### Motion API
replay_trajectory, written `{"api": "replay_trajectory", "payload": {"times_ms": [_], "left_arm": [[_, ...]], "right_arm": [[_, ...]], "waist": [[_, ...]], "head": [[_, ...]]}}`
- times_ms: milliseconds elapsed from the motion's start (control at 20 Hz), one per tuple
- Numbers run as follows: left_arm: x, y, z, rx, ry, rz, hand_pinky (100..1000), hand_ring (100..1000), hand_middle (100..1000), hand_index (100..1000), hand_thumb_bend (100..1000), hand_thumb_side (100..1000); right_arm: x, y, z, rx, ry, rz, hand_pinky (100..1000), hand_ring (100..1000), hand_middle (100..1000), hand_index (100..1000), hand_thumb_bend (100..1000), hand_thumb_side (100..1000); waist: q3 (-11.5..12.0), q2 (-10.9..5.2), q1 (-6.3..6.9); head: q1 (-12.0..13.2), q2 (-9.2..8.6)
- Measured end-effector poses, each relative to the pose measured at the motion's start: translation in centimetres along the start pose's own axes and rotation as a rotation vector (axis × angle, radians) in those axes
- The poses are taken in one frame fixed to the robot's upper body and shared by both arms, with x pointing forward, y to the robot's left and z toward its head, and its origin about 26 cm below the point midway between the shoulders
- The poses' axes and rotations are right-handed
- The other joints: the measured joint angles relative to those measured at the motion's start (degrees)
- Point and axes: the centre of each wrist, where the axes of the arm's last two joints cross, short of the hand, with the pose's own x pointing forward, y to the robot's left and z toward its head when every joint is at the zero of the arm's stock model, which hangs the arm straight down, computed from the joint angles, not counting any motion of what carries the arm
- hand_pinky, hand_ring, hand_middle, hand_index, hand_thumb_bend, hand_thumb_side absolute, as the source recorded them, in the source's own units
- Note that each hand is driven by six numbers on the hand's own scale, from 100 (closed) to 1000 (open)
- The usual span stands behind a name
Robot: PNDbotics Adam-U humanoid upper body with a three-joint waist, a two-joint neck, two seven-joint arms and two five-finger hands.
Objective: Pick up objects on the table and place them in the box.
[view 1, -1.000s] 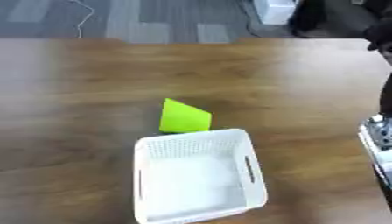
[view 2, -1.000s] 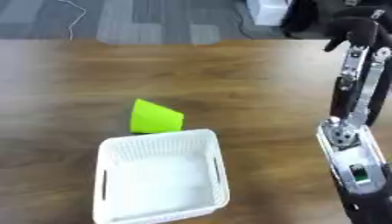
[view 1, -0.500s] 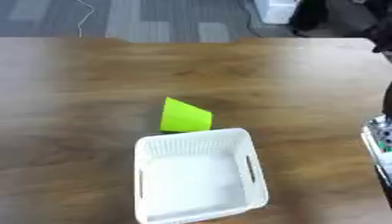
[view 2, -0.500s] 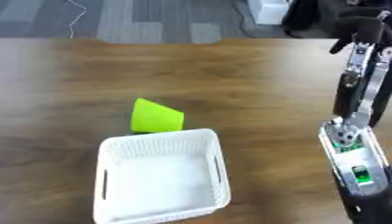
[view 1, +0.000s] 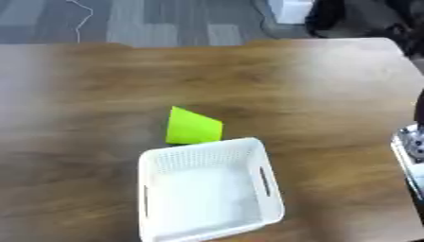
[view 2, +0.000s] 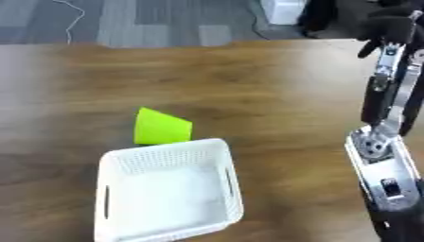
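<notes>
We see a worktop (view 1: 314, 90) of brown wood grain with a smooth, faintly shiny finish. The box (view 2: 168, 194) looks like white plastic, its walls pierced in a fine lattice and its floor smooth and matt, while the lime-green cup (view 2: 161, 127) lying beside it looks like plain matt plastic or paper; we cannot tell which. The arm (view 2: 385, 142) at the right shows silver metal links and black casing, and its robot hand (view 2: 389, 29) looks matt black.
</notes>
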Motion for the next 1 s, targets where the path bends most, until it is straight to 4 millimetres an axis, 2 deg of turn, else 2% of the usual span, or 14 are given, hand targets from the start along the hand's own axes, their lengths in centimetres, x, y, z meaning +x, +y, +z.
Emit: {"api": "replay_trajectory", "payload": {"times_ms": [550, 900, 1000], "left_arm": [[-0.6, 1.9, -1.3, -0.277, -0.093, -0.127, 693, 698, 810, 746, 777, 1000], [-0.5, 2.5, -2.8, -0.404, -0.151, -0.187, 718, 713, 809, 738, 765, 1000], [-0.4, 2.5, -3.2, -0.414, -0.163, -0.193, 733, 717, 809, 740, 732, 1000]], "right_arm": [[0.0, 0.0, 0.0, 0.005, 0.015, 0.001, 263, 428, 550, 554, 100, 1000], [0.1, 0.2, 0.0, 0.017, 0.014, -0.007, 263, 428, 550, 553, 100, 1000], [0.2, 0.3, -0.1, 0.019, 0.012, -0.014, 264, 428, 550, 553, 100, 1000]], "waist": [[-0.8, 0.00, 0.49], [-1.3, 0.00, 0.85], [-1.6, 0.00, 0.97]], "head": [[2.0, 0.00], [3.0, 0.00], [3.5, 0.01]]}}
